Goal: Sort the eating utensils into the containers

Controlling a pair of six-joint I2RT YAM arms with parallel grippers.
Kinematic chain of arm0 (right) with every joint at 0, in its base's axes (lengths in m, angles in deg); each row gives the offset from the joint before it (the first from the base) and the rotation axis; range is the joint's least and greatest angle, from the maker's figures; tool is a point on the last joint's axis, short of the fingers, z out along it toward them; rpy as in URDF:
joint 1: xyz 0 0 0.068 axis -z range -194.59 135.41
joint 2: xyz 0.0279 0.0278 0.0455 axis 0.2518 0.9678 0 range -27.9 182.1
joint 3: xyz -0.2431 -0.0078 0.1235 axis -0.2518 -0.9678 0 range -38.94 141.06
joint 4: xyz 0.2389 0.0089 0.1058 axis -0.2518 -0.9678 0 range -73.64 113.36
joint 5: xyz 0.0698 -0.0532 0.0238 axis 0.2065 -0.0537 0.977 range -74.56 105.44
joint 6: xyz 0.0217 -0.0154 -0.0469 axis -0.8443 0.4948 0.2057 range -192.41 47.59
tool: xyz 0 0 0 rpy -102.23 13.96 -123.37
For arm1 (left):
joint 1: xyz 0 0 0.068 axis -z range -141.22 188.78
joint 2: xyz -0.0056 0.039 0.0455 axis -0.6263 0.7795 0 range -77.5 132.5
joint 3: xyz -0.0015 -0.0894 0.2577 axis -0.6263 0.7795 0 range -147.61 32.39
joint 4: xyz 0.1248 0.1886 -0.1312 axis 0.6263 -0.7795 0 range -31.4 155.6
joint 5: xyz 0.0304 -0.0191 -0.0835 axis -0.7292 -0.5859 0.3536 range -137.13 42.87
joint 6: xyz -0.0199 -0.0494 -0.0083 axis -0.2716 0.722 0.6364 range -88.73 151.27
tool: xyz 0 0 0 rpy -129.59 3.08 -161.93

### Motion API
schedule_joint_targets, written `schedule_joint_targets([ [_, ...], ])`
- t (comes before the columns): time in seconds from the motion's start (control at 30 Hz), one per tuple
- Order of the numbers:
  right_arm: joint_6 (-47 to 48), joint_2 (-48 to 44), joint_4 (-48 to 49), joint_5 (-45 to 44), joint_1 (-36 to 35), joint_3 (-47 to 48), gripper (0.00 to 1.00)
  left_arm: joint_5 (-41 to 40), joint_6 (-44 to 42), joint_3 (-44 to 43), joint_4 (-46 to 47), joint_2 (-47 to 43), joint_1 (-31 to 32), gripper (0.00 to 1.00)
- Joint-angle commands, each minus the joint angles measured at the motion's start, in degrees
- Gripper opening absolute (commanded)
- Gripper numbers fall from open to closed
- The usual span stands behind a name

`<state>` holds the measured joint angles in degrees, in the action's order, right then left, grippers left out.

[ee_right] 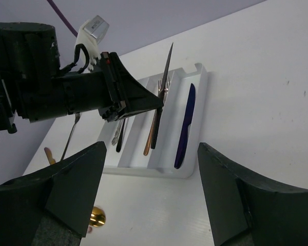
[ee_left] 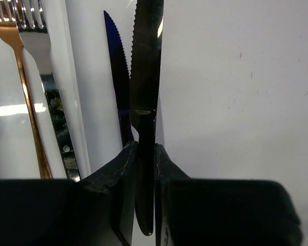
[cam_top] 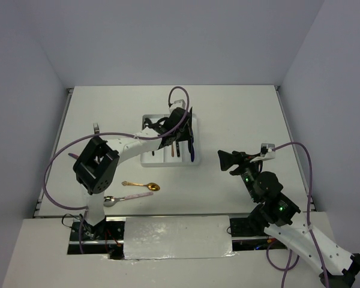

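My left gripper [ee_left: 145,148] is shut on the handle of a black knife [ee_left: 145,92]. Its serrated blade points away, above the right edge of the white tray [cam_top: 150,162]. In the tray's right compartment lies a dark blue knife [ee_left: 118,77]. A gold fork [ee_left: 20,77] and a silver fork [ee_left: 46,92] lie in the compartment to its left. In the right wrist view the left gripper [ee_right: 138,100] holds the black knife [ee_right: 167,72] tilted up over the tray [ee_right: 143,171]. My right gripper [cam_top: 228,161] stands open to the right of the tray, holding nothing.
A gold spoon [cam_top: 141,185] and a silver spoon with a pink handle [cam_top: 129,197] lie on the table in front of the tray. Another silver utensil [cam_top: 96,128] lies at the far left. Purple cables loop above both arms.
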<state>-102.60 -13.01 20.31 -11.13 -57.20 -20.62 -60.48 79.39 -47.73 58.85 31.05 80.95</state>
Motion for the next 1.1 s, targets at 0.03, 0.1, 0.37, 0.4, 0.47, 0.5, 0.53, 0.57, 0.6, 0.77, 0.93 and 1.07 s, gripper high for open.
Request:
schedule_joint_targets([
  [0.03,0.1,0.1,0.5,-1.2,-0.1,0.0,0.80,-1.9,3.2,-1.5,3.3,2.8,0.7,0.00],
  [0.1,0.1,0.1,0.6,-1.4,-0.1,0.0,0.80,-3.3,3.8,-1.8,2.9,3.2,1.0,0.00],
  [0.37,0.1,0.0,0.6,-1.2,-0.1,-0.3,0.80,-3.8,4.4,0.2,5.1,3.8,1.2,0.00],
  [0.4,0.1,-0.2,0.5,-1.2,-0.1,-0.3,0.80,-3.5,4.0,0.0,4.6,4.2,1.1,0.00],
  [0.47,0.1,-0.2,0.4,-1.2,-0.1,-0.3,0.80,-2.9,4.0,-0.8,4.2,5.0,1.2,0.00],
  [0.5,0.0,-0.4,0.4,-1.2,-0.1,-0.3,0.80,-2.9,4.2,-0.7,4.1,5.1,1.2,0.00],
  [0.53,0.0,-0.4,0.4,-1.1,-0.2,-0.4,0.80,-2.9,4.3,-0.5,4.3,5.2,1.2,0.00],
  [0.57,0.1,-0.4,0.6,-1.1,0.0,-0.5,0.80,-3.4,4.4,0.0,4.5,4.8,1.2,0.00],
  [0.6,0.1,-0.3,0.6,-1.1,-0.1,-0.5,0.80,-3.6,4.5,0.7,4.8,4.7,1.3,0.00],
  [0.77,0.0,0.0,0.5,-1.0,-0.2,-0.4,0.80,-4.5,4.4,0.5,3.8,5.4,1.3,0.00],
  [0.93,-0.1,-0.3,0.4,-1.1,-0.1,-0.6,0.80,-3.7,4.3,-1.4,2.9,7.3,1.3,0.00],
  [1.07,0.0,-0.7,0.5,-1.0,-0.2,-0.7,0.80,-3.6,4.4,-2.0,2.3,7.9,1.3,0.08],
])
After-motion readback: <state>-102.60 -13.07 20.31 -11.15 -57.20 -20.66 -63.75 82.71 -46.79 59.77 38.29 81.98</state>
